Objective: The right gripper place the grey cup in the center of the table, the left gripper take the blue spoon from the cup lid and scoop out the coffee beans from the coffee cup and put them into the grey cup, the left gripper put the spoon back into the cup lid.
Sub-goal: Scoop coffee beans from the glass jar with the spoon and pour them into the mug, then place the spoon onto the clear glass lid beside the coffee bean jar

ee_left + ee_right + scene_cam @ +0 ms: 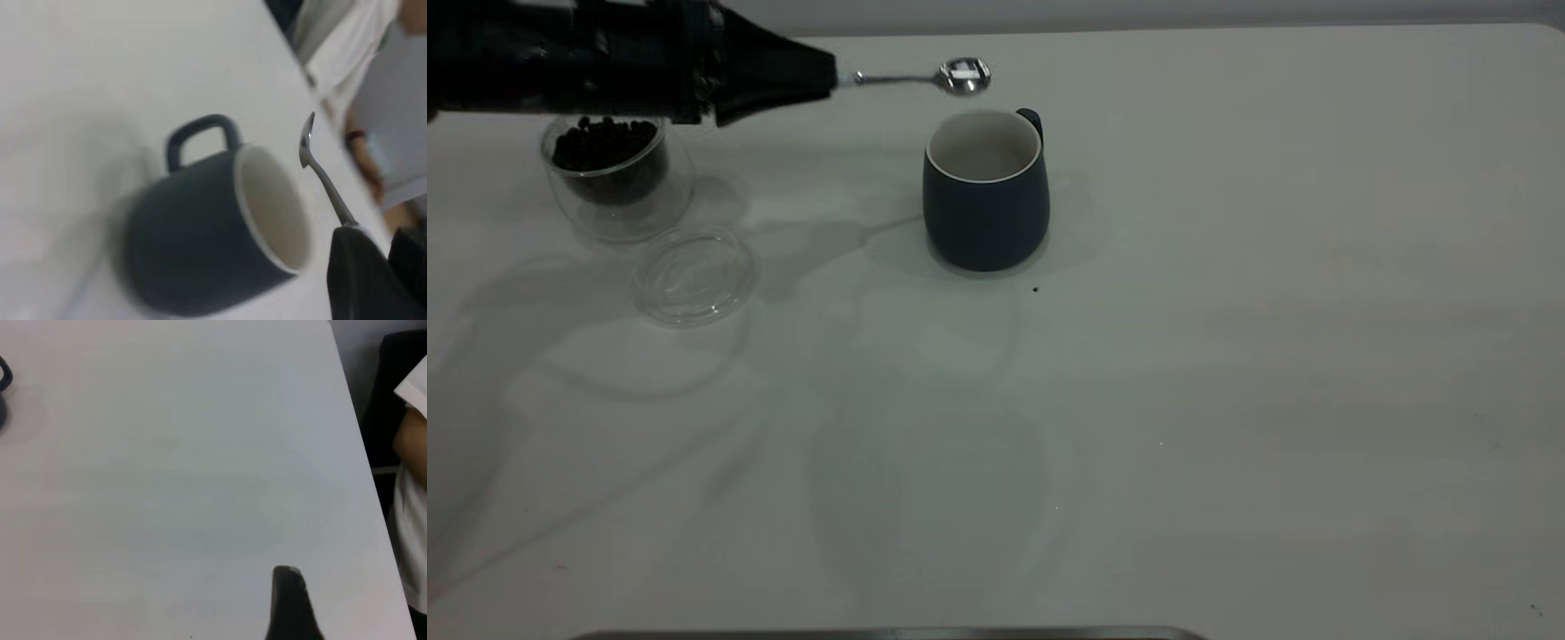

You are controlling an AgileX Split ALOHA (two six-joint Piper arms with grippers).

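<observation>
L gripper (pixel 818 78) is up in the air at the far L side of the table (pixel 1227 400), fingers clamped on the blue spoon (pixel 934 78) w/ the handle hidden between them; only the metal neck & bowl stick out. Spoon is held roughly level, its bowl just past the far rim of the grey cup (pixel 985 191) in the exterior view, above it & not touching. Spoon bowl looks shiny & bare, no beans seen on it. In the L wrist view the spoon (pixel 320 170) sits beside the mug's mouth, & the grey cup (pixel 213 227) shows an off-white inside w/ nothing visible in it. Mug stands upright near the table's middle, handle turned to the far side. Coffee cup (pixel 618 178) stands at the far L, partly under the gripper body, w/ coffee beans (pixel 603 142) heaped inside. Cup lid (pixel 694 274) lies flat just beside the glass cup on its near side, nothing on it. One small dark speck (pixel 1035 289) lies on the table near the mug's base. R gripper: only one dark finger (pixel 288 603) shows, in its own wrist view, over bare tabletop well apart from the mug; it is part open. A person's sleeve & arm (pixel 410 447) show past the table edge.
</observation>
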